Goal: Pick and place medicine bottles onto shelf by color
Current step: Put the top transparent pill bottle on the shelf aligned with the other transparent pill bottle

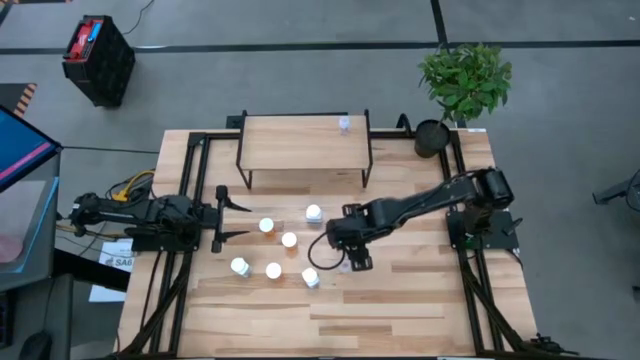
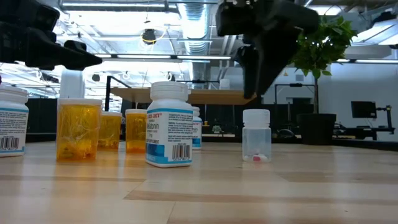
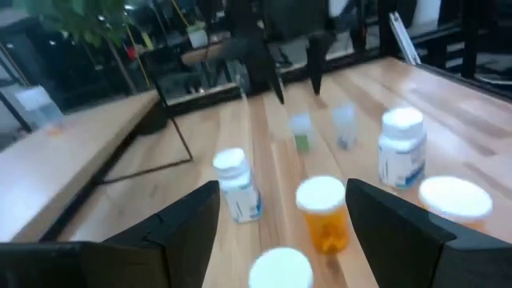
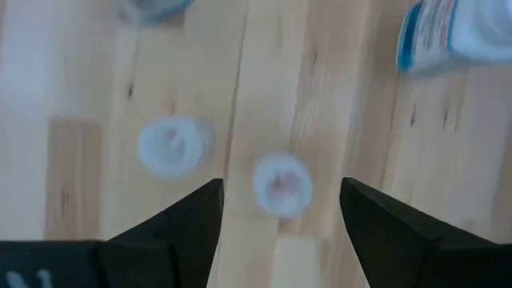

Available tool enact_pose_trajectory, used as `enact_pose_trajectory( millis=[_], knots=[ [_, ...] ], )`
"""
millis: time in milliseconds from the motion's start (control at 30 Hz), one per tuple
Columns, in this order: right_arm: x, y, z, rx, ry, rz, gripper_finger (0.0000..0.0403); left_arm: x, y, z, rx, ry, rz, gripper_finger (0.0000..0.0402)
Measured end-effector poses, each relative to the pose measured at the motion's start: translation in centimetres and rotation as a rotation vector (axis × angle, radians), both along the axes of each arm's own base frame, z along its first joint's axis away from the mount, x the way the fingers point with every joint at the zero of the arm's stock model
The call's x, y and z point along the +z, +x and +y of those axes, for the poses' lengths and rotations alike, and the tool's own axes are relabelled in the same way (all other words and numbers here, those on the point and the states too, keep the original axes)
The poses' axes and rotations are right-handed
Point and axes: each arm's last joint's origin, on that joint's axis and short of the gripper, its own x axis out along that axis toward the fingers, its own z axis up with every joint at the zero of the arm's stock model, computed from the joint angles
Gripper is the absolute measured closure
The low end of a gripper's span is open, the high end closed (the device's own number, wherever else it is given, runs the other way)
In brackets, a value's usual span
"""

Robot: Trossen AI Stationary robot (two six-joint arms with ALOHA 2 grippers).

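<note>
The shelf stands at the table's far side with one clear bottle on its top. White and orange medicine bottles stand upright in a loose group at mid-table. My right gripper points steeply down, open, above two small clear bottles; one shows between its fingers and the other beside them. The low view shows a clear bottle standing below the gripper, apart from it. My left gripper waits open and level at the table's left, facing the group.
A white bottle and orange bottles stand close to the clear one, toward the table's left. A potted plant stands at the far right corner. Bare wood lies along the table's near edge.
</note>
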Motion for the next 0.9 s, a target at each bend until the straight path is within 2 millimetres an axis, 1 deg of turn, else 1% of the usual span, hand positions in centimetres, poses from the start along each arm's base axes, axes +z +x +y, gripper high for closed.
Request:
enact_pose_trajectory(
  millis=[133,200,267,367,500,600,667,800,900],
  knots=[
    [-1.1,0.2,0.2,0.005,-0.009,0.041,0.0129,-0.1,0.0,0.0,-0.001,0.001,0.011,0.014],
    [-1.5,0.1,0.2,-0.009,-0.01,0.066,0.0129,-0.2,0.1,0.0,-0.002,0.001,0.017,0.014],
    [-1.8,0.5,0.3,-0.018,-0.007,0.063,0.0129,-0.1,0.0,0.0,-0.002,0.001,0.014,0.014],
    [-2.7,0.5,0.4,-0.037,-0.013,0.094,0.0129,-0.1,0.1,0.0,-0.002,0.001,0.016,0.014],
    [-3.2,0.6,0.3,-0.044,-0.022,0.118,0.0129,-0.1,0.1,0.0,-0.002,0.002,0.016,0.014],
    [-3.9,0.8,0.4,-0.045,-0.03,0.133,0.0129,-0.1,0.1,0.0,-0.008,0.033,0.014,0.014],
    [-4.0,0.9,0.4,-0.045,-0.029,0.128,0.0129,-0.1,0.1,0.0,-0.009,0.035,0.014,0.014],
    [-4.1,1.0,0.4,-0.045,-0.028,0.123,0.0129,-0.1,0.1,0.0,-0.002,-0.028,0.014,0.014],
    [-4.1,1.2,0.4,-0.045,-0.025,0.104,0.0129,-0.1,0.1,0.0,0.011,-0.114,0.016,0.014]
  ],
)
